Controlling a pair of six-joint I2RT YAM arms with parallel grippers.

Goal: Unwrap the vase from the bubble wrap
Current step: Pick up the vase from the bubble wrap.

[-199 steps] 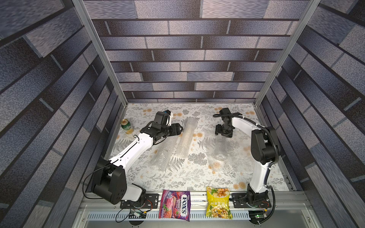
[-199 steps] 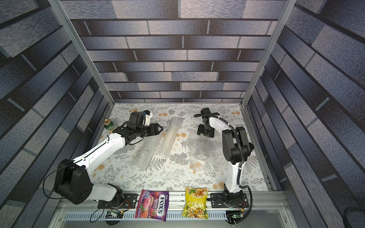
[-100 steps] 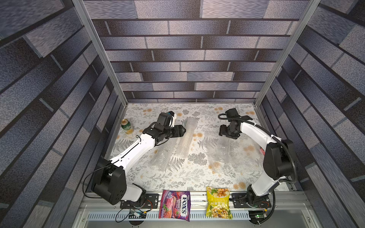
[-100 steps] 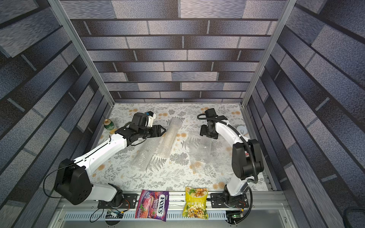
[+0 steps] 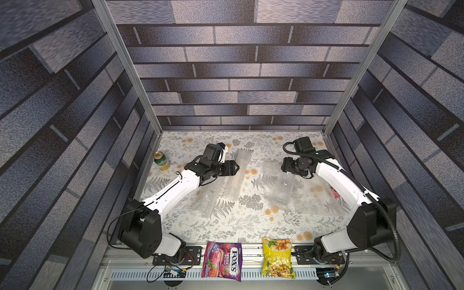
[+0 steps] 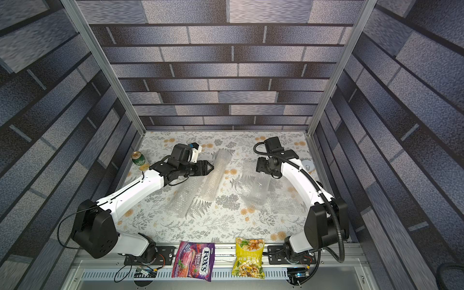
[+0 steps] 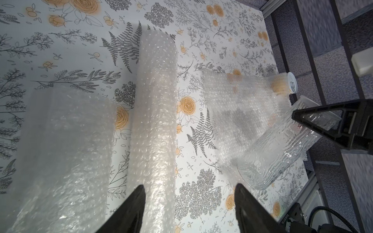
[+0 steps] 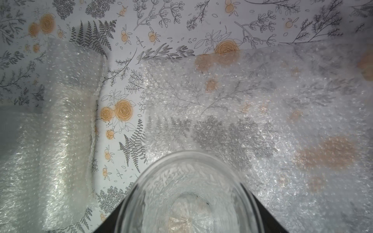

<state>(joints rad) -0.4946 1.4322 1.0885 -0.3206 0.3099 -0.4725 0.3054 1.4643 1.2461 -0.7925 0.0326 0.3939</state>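
Vase axis approx. 12–6 o'clock, mouth at 12, held above flat bubble wrap. R gripper clamps rim; L gripper jaws spread.

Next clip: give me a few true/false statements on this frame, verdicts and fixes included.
The vase rests unwrapped on a spread bubble wrap sheet. False: it is unwrapped but held up above the sheet.
The left gripper is clamped on a bubble wrap roll. False: its jaws stand open, holding nothing.
The right gripper holds the vase at its mouth. True.
The green can lies on its side. False: it stands upright.
The snack bags lie on the floral table. False: they lie on the front rail.
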